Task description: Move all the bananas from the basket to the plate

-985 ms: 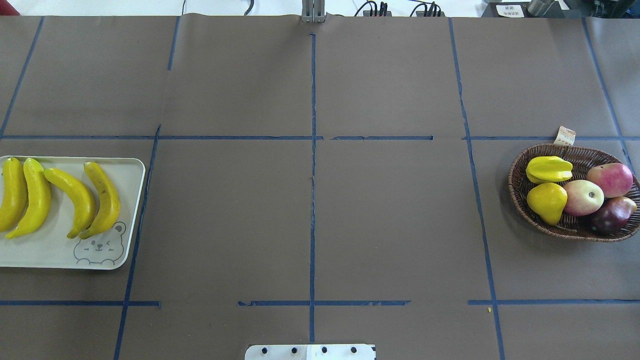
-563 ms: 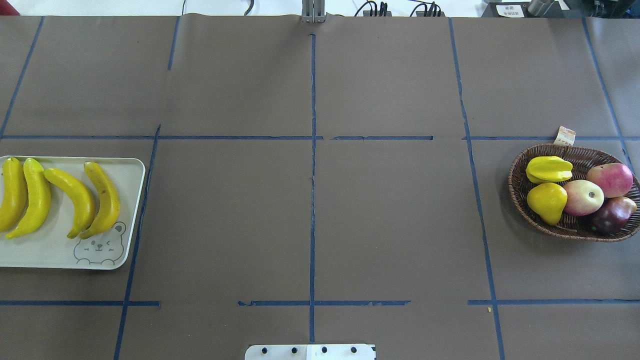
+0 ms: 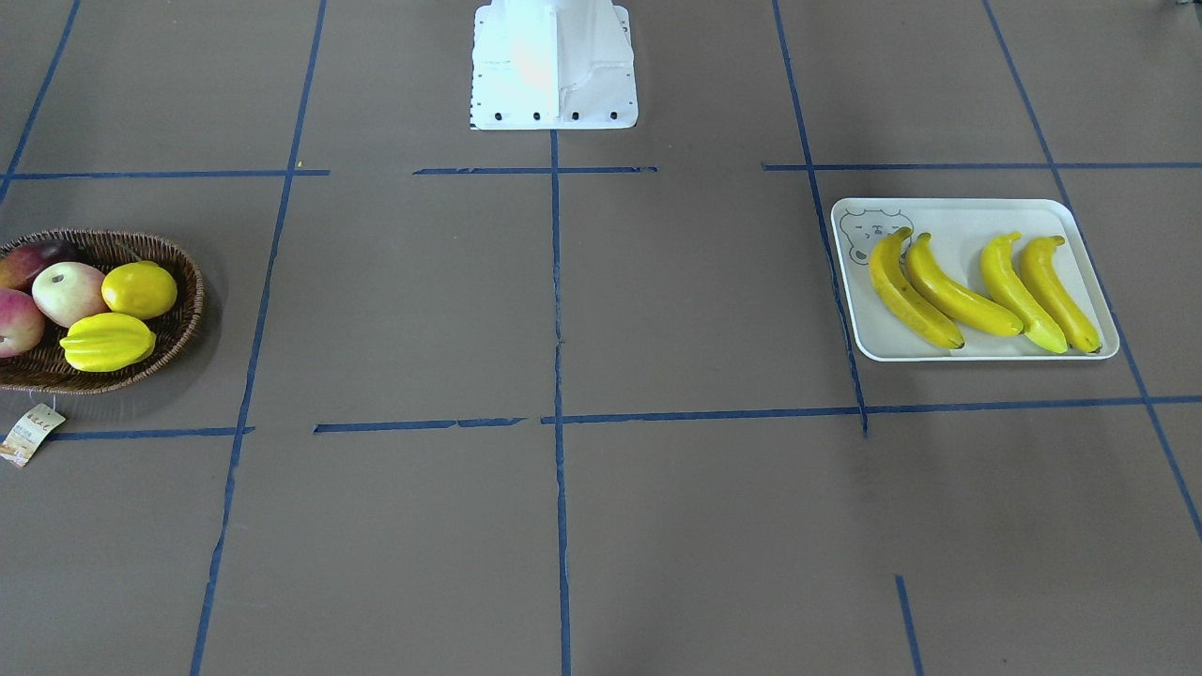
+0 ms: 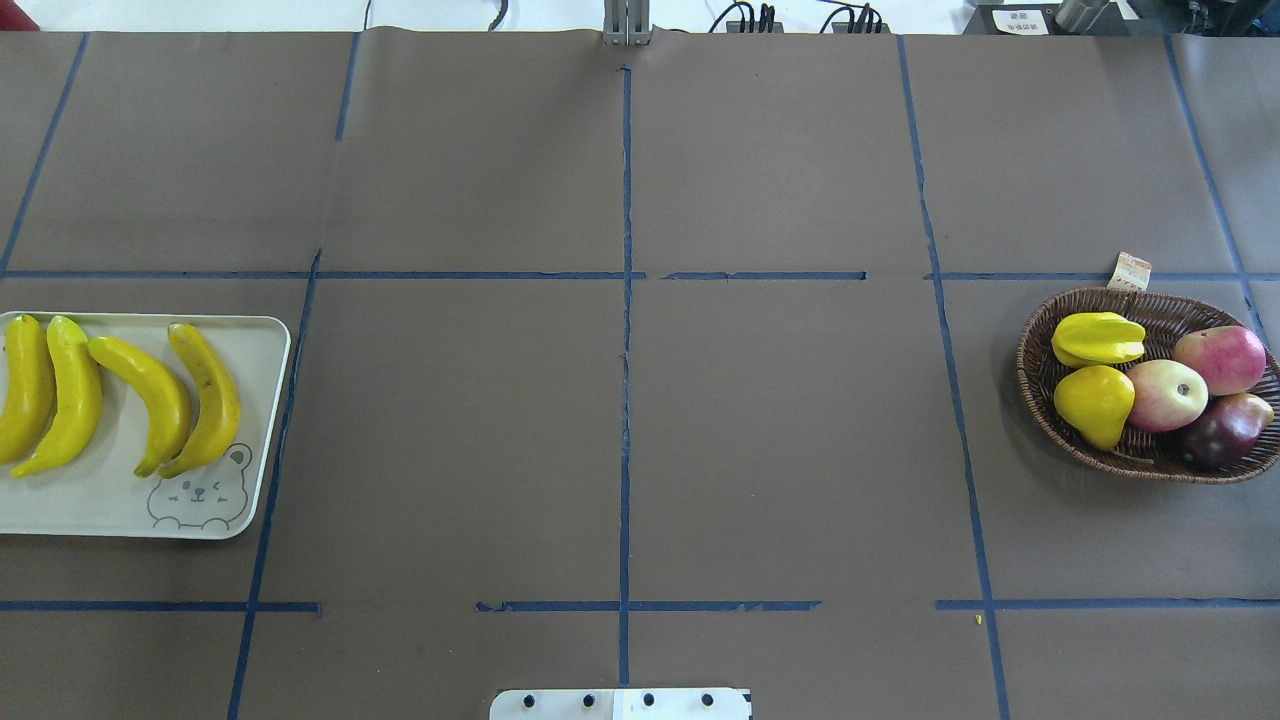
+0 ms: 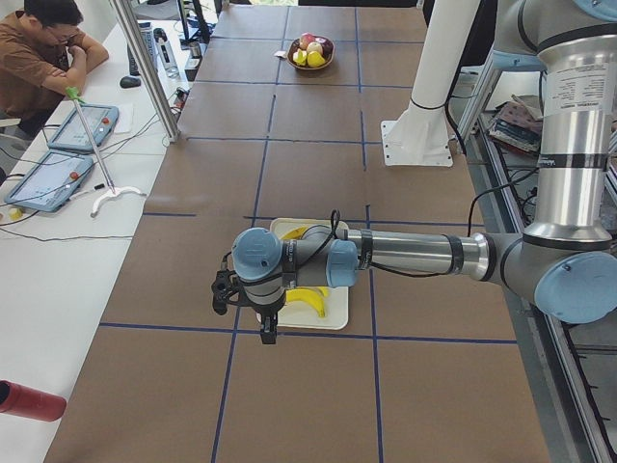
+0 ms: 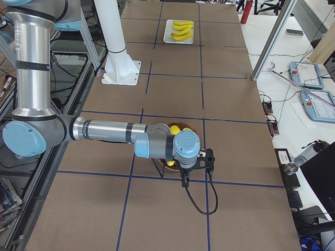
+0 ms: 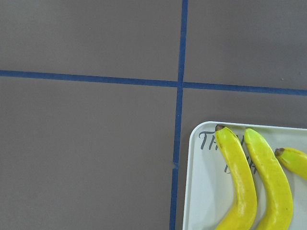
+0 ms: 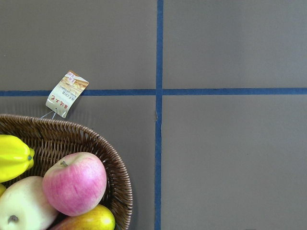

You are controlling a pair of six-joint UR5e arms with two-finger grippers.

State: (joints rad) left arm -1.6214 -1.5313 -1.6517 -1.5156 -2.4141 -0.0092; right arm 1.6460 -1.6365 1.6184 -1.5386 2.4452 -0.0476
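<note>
On pale white rectangular bear-print tray (image 3: 948, 214): four curved yellow bananas (image 3: 977, 291). Dark woven wicker basket (image 3: 192, 293), edge-cropped, holds other fruit (image 3: 108, 343). Left gripper (image 5: 267, 333), right gripper (image 6: 183, 181): jaws too small, cannot tell whether open or closed; empty.

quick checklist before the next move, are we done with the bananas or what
1. All four bananas on the plate: ok.
2. No banana left in the basket, only starfruit, apples and other fruit: ok.
3. Bananas inside the plate's rim: ok.
4. Left gripper empty: ok.
5. Right gripper empty: ok.
</note>
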